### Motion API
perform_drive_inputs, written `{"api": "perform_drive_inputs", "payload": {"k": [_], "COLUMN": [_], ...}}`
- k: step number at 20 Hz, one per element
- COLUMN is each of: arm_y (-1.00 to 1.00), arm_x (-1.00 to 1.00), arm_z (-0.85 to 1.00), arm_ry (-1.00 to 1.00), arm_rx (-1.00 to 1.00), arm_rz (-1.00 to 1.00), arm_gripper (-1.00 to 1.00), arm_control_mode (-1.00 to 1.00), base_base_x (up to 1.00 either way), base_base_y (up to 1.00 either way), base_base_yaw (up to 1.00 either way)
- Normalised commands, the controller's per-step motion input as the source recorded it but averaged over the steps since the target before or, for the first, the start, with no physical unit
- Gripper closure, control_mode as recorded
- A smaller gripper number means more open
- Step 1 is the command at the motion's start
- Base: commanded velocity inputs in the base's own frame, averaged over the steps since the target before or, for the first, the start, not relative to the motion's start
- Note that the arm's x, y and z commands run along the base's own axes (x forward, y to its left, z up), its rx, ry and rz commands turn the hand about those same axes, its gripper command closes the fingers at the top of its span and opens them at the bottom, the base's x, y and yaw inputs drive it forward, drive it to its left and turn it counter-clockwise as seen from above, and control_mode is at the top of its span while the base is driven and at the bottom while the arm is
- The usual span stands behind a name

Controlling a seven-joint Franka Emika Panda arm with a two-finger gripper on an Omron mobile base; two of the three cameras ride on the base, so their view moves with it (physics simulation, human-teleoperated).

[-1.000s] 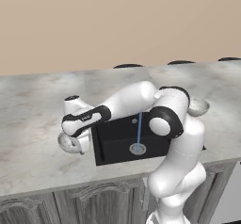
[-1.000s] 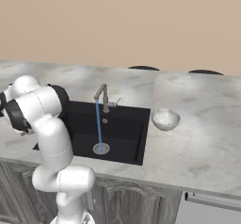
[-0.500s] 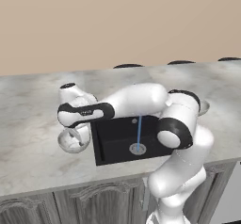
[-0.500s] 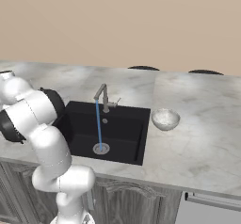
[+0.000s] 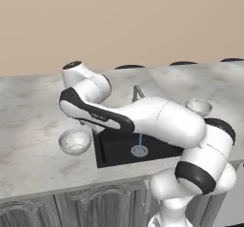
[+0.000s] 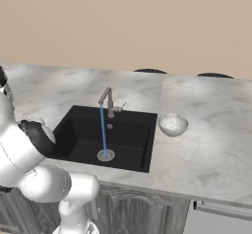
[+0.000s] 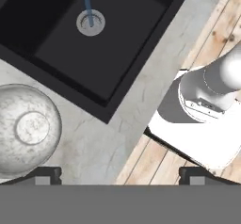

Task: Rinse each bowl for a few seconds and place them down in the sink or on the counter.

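Near bowl (image 5: pixel 75 141): small, round, speckled white-grey, glossy. Upright on the counter (image 5: pixel 33 121), just beside the sink's left edge, at approx 9 o'clock from the drain in the left base view. In the hand view the bowl (image 7: pixel 26 128) sits at lower left, its round flat bottom visible inside; nothing touching it.

Far bowl (image 6: pixel 173 124): same look, upright on the counter just beside the sink's right edge, approx 3 o'clock from the drain in the right base view. In the left base view the bowl (image 5: pixel 198 106) peeks out behind the arm.

Sink (image 6: pixel 84 132): black rectangular basin set into the counter; round metal drain (image 6: pixel 106 155) near the front of the floor.

Faucet (image 6: pixel 109 103): grey, angular, at the sink's back edge, 12 o'clock from the drain.

Water (image 6: pixel 103 130): thin blue stream running from the spout straight down onto the drain.

Gripper (image 7: pixel 119 175): fingers spread wide apart, holding nothing; two dark tips at the bottom corners of the hand view, left fingertip (image 7: pixel 43 173) next to the near bowl's rim, not gripping it. Looks down on the counter strip in front of the sink's corner.

Arm (image 5: pixel 143 118): white w/ dark joints, reaching across the sink toward the near bowl in the left base view.

Counter: long, light-grey marbled stone; grey wooden cabinet doors (image 5: pixel 95 207) below.

Floor (image 7: pixel 214 35): light wood planks, seen past the counter edge in the hand view.
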Motion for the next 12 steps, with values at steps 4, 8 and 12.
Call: {"api": "perform_drive_inputs", "payload": {"k": [4,8,12], "arm_y": [-0.78,-0.71,-0.62], "arm_x": [-0.83,-0.60,-0.41], "arm_z": [1.00,1.00,1.00], "arm_ry": [-0.12,-0.07,-0.08], "arm_rx": [0.00,0.06,0.09], "arm_rz": [0.09,0.12,0.15], "arm_gripper": [-1.00,-1.00,-1.00], "arm_control_mode": [-1.00,-1.00,-1.00], "base_base_x": [0.00,0.00,0.00], "base_base_y": [0.00,0.00,0.00], "base_base_yaw": [0.00,0.00,0.00]}}
